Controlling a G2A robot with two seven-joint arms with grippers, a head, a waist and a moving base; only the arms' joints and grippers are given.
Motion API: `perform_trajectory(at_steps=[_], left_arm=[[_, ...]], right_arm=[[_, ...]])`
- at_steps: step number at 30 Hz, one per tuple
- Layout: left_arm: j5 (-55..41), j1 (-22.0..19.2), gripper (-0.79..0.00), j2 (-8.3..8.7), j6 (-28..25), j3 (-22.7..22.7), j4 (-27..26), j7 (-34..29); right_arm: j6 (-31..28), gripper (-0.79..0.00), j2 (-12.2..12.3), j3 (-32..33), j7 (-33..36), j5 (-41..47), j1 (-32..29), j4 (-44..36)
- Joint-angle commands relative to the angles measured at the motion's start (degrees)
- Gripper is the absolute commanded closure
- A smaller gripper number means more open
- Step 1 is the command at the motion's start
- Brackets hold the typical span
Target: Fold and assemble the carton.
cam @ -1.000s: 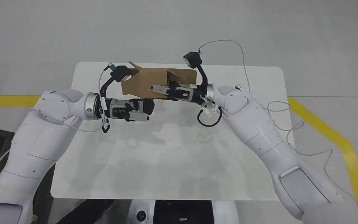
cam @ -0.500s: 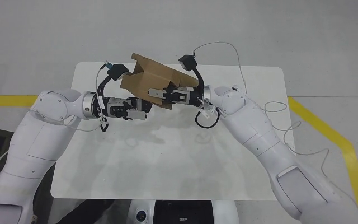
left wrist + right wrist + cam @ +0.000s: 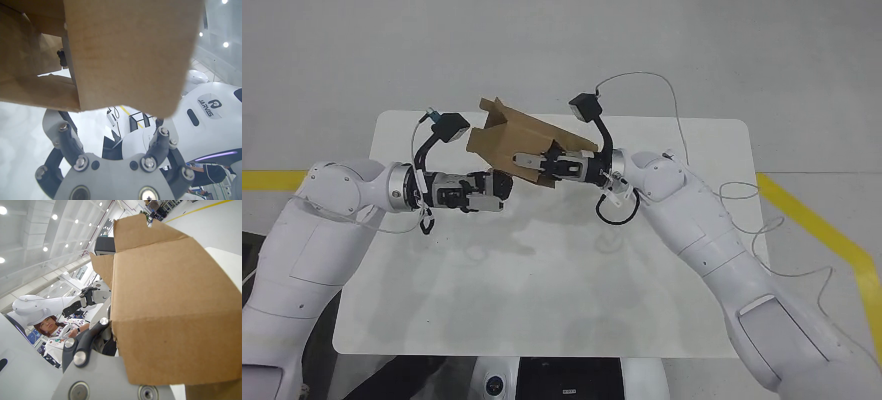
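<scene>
A brown cardboard carton with loose flaps hangs tilted above the far middle of the white table. My right gripper comes in from the right and is shut on one carton wall, with one finger lying along the outer face. In the right wrist view the carton hides all but one finger. My left gripper sits just below the carton's near left corner, open. In its own view a carton flap hangs just above the spread fingers.
Both arms meet over the far half of the table. A thin cable loops above the right arm. The near half of the tabletop is bare white surface. A yellow floor line runs beyond the right edge.
The right gripper tilted the carton, so its flaps now stick up towards the far left. The left gripper stayed almost in place below the carton's near left corner.
</scene>
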Motion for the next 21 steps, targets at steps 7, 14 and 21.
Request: perform_trajectory(at_steps=[7, 14, 21], left_arm=[[1.21, -0.05, -0.785, 0.13, -0.90, -1.72, 2.31, 0.91], [6.46, -0.33, -0.785, 0.12, -3.07, -3.02, 4.59, 4.07], [15.54, -0.31, -0.785, -0.15, -4.94, -3.25, 6.23, 10.74]], right_arm=[[3.56, 0.000, 2.35, 4.69, 9.06, 3.90, -2.05, -0.61], [8.59, 0.000, 4.55, 8.29, 16.41, 7.77, -4.65, -3.42], [13.02, 0.000, 6.57, 10.77, 20.85, 11.95, -7.77, -8.93]])
